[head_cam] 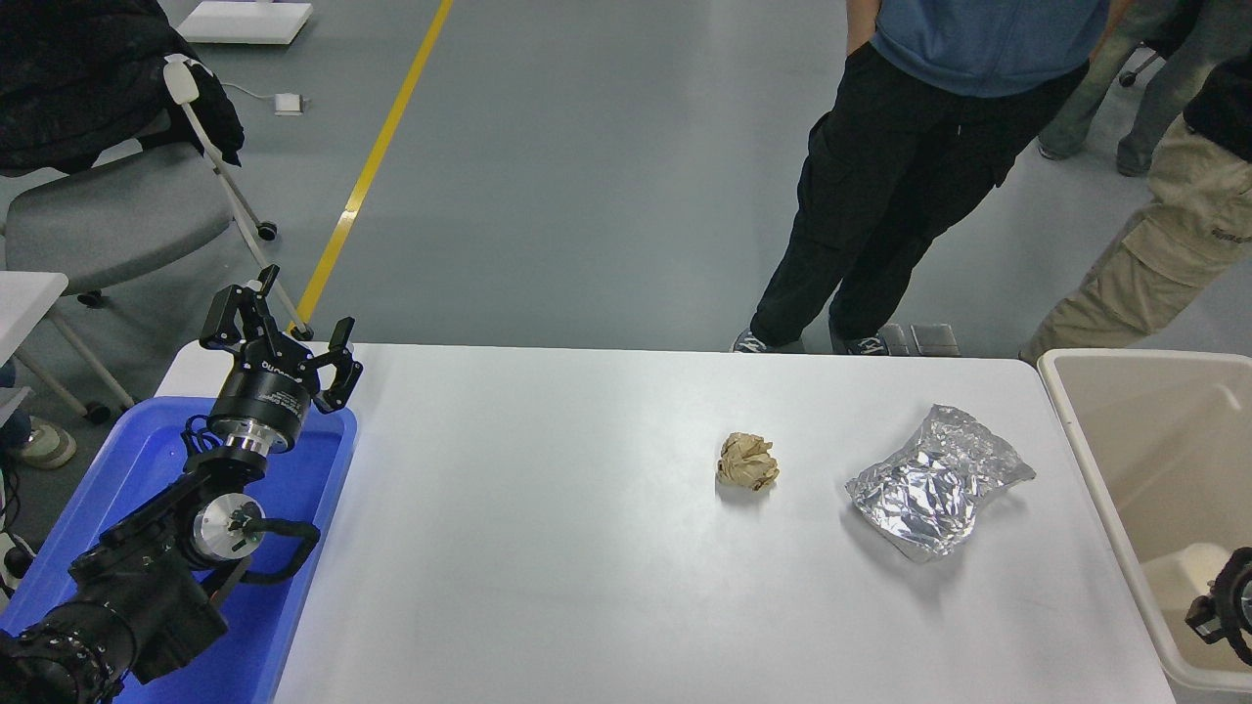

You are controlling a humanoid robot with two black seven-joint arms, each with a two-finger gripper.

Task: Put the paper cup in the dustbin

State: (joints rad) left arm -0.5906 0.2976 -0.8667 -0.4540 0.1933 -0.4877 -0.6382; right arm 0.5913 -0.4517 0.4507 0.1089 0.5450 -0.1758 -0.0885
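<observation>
1. A white table (548, 548) fills the lower half of the view, seen from above on the robot's side.
2. The left gripper (279, 337) is parked over a blue tray (323, 469) at the table's left edge, fingers spread wide, holding nothing.
3. Only a small black part of the right gripper (1223, 611) shows at the right edge, inside the dustbin; whether its fingers are open or closed cannot be told.
4. The beige dustbin (1086, 430) stands against the table's right end.
5. A pale shape, apparently the paper cup (1179, 577), is inside the dustbin, just left of that gripper.
6. A crumpled brown paper ball (748, 462) and a silver foil bag (937, 481) lie on the table, apart from each other.
7. People (910, 166) stand beyond the far edge.
</observation>
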